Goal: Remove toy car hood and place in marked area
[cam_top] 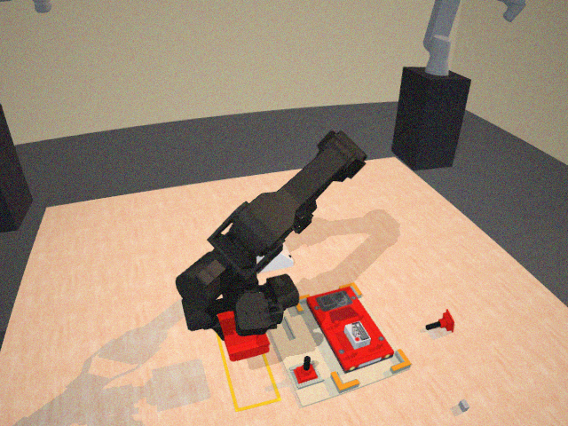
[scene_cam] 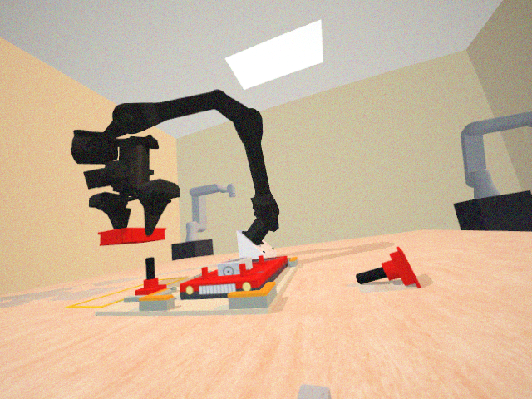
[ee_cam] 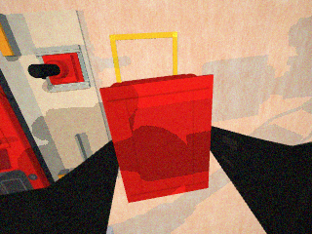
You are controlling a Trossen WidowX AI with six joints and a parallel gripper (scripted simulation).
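At the near edge of the exterior view sits a small grey block [cam_top: 463, 406] [scene_cam: 313, 391], partly cut off there. Beyond it, on the right, a red piece with a black stem [cam_top: 447, 320] [scene_cam: 399, 267] lies tipped on the wooden table [cam_top: 138, 238] [scene_cam: 386, 343] [ee_cam: 244, 29].

To the left of that, a pale board [cam_top: 311, 398] [scene_cam: 197, 305] [ee_cam: 58, 104] with orange-topped corner brackets [cam_top: 346, 383] [scene_cam: 253, 296] [ee_cam: 5, 39] carries the red toy car [cam_top: 339, 316] [scene_cam: 258, 277] [ee_cam: 15, 141]. The car's hood is off, and a grey block-shaped engine [cam_top: 357, 334] [scene_cam: 229, 268] shows toward its near end. A second red piece [cam_top: 305, 374] [scene_cam: 150, 287] [ee_cam: 63, 68] stands upright in a square holder on the board's left part, black stem up.

Left of the board, the yellow outline [cam_top: 232, 390] [scene_cam: 107, 296] [ee_cam: 143, 36] marks the area on the table. The gripper [cam_top: 242, 320] [scene_cam: 136, 229] [ee_cam: 161, 136] has its fingers closed on the red hood [cam_top: 245, 343] [scene_cam: 129, 236] [ee_cam: 166, 136], one at each side, and holds it above the table. From the top the hood overlaps the far part of the outline; how squarely it sits over it is hard to judge.

Farther back is the arm's white base mount [cam_top: 279, 261] [scene_cam: 245, 247]. Behind the table, a grey arm [cam_top: 439, 55] [scene_cam: 475, 159] stands on a dark pedestal [cam_top: 429, 119] [scene_cam: 498, 212] at the right.
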